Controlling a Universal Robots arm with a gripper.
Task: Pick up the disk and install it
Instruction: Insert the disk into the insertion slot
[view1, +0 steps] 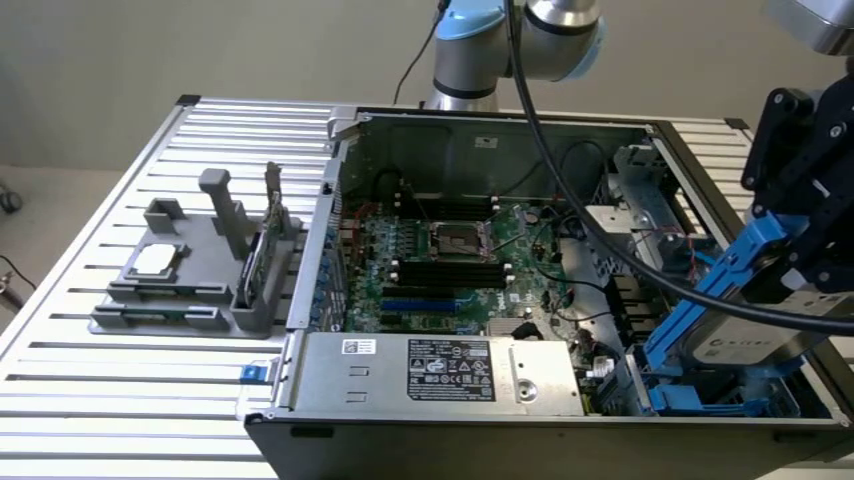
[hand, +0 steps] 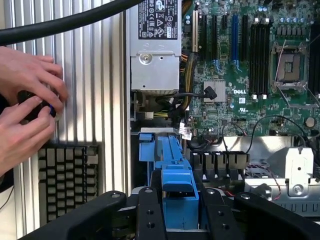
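Beige wall behind, ribbed aluminium table (view1: 80, 400) under everything. An open Dell PC case (view1: 534, 125) lies on its side mid-table, its motherboard (view1: 441, 250) facing up with an empty CPU socket (view1: 461, 240) at centre. The grey labelled PSU (view1: 441, 370) sits along the case's near edge, low in the frame. At the exterior view's left, right beside the case, a grey fixture (view1: 174, 310) holds a small square processor chip (view1: 154, 260) lying flat, plus upright cards.

The UR arm (view1: 521, 40) comes in from the top of the frame. The gripper (view1: 801, 280) is at the exterior view's right, over the case's drive bay (view1: 694, 400). It is closed on the disk (view1: 741, 345), gripping its blue carrier frame (view1: 727, 270). The disk is tilted, lower end down among the bay's blue rails; whether it touches them, can't tell.

In the wrist view the black fingers (hand: 150, 210) flank the blue frame (hand: 175, 170) on both sides, apparently tight against it. A person's two hands (hand: 30, 75) rest on a small dark object beside a keyboard (hand: 67, 175) on the table, and a thick black cable (hand: 60, 25) crosses above them.
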